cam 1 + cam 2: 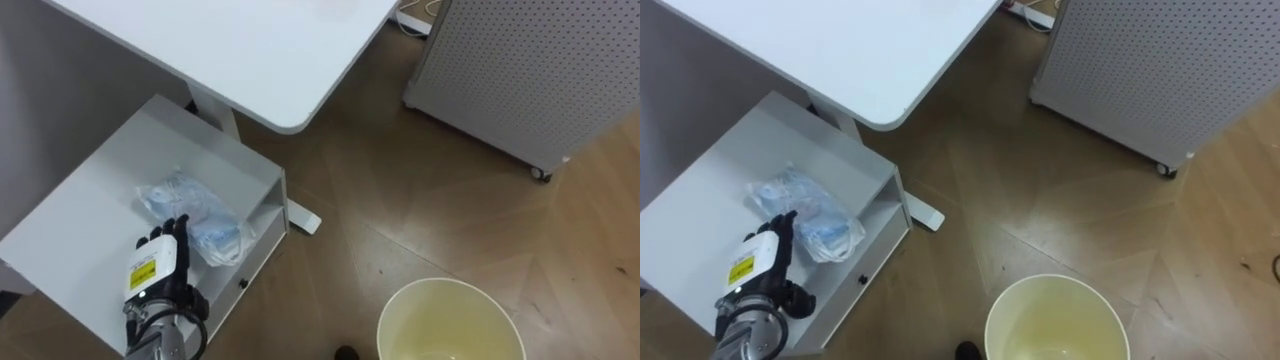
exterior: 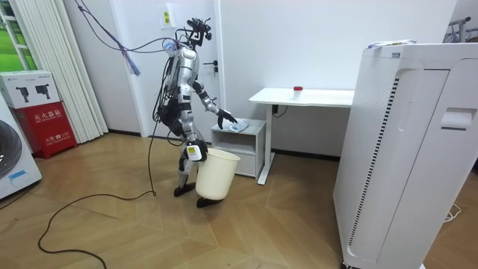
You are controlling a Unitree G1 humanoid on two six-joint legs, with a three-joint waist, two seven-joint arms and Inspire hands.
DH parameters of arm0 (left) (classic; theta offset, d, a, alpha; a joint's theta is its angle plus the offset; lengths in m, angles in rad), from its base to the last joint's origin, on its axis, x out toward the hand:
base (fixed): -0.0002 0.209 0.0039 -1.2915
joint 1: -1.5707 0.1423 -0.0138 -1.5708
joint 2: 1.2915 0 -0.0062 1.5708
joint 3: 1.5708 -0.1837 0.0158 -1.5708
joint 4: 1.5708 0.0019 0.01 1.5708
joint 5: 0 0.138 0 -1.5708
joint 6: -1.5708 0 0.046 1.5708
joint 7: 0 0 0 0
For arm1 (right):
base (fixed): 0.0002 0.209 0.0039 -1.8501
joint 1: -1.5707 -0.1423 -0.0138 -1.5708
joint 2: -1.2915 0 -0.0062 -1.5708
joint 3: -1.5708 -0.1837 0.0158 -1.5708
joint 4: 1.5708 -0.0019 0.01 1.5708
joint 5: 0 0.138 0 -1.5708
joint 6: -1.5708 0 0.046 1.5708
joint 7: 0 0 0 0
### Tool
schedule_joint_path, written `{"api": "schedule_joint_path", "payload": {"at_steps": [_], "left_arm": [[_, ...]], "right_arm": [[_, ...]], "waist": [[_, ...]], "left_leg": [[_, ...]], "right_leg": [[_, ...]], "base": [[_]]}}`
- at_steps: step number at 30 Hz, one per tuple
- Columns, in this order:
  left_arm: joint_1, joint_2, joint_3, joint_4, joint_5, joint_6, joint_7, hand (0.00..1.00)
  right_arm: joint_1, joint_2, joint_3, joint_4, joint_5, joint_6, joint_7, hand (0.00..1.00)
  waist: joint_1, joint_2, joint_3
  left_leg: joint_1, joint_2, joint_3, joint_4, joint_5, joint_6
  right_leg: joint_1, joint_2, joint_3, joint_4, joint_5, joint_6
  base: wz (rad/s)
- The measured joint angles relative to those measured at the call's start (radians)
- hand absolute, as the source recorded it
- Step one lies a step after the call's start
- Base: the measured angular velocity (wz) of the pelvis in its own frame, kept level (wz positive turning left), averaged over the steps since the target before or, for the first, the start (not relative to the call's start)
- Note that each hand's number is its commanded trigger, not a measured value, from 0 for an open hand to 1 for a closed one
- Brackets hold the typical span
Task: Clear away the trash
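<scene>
Crumpled clear plastic bag (image 1: 195,208) with pale blue patches, the garbage, is lying on the flat top of a low white cabinet (image 1: 85,215), toward that top's far right part, above the open shelf on the cabinet's front side.

Left hand (image 1: 158,268) is reaching in from the lower left. Its dark fingers (image 1: 168,236) are stretching forward almost straight, and their tips are resting on the near edge of the bag. The fingers are not closing round the plastic, and the thumb is lying apart at the hand's right side. The bag is sitting flat on the cabinet, not lifted.

White desk (image 1: 250,50) is standing just beyond the cabinet, its rounded corner overhanging the floor. A white desk foot (image 1: 305,222) is showing on the wooden floor (image 1: 420,200) beside the cabinet's right corner. A cream bucket (image 1: 450,320) is hanging open-mouthed at the lower right, well apart from the bag. A white perforated unit on casters (image 1: 530,70) is occupying the upper right.

In the room view the robot is standing upright beside the cabinet, one arm extending over its top. Right hand (image 2: 195,152) is hanging low at the bucket's rim; its fingers are holding the rim. A small red object (image 2: 297,90) is sitting on the desk.
</scene>
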Motion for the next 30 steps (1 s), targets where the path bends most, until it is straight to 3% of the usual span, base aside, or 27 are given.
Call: {"api": "schedule_joint_path", "payload": {"at_steps": [1,14,21,30], "left_arm": [[-0.001,0.0,0.0,0.0,0.0,0.003,0.0,1.0],[-0.039,0.004,-0.003,0.023,0.008,0.017,-0.019,1.0],[-0.085,0.023,-0.002,0.036,0.011,0.016,-0.019,1.0],[-0.094,0.043,-0.005,0.038,0.036,0.019,-0.014,1.0]], "right_arm": [[0.0,0.0,0.0,-0.001,0.0,0.001,-0.001,1.0],[-0.003,0.0,0.019,-0.018,0.04,0.014,-0.001,1.0],[-0.022,0.0,0.038,-0.018,0.04,0.026,0.003,1.0],[-0.022,0.0,0.041,-0.017,0.04,0.035,0.015,1.0]], "waist": [[0.0,0.0,0.0],[-0.011,-0.009,0.0056],[-0.016,-0.043,0.0204],[-0.035,-0.051,0.0191]], "left_leg": [[0.0,0.0,0.0,-0.001,0.0,0.0],[-0.027,0.001,-0.004,-0.001,0.0,0.0],[-0.057,0.001,-0.005,0.024,0.0,0.0],[-0.067,0.002,-0.006,0.023,-0.001,0.002]], "right_leg": [[0.0,0.001,0.0,-0.002,0.0,0.0],[-0.02,0.001,-0.005,-0.01,0.002,0.002],[-0.048,0.0,0.0,0.005,0.003,0.003],[-0.059,0.002,0.0,0.004,0.01,0.001]], "base": [[0.0],[0.0],[0.0],[-0.01]]}}
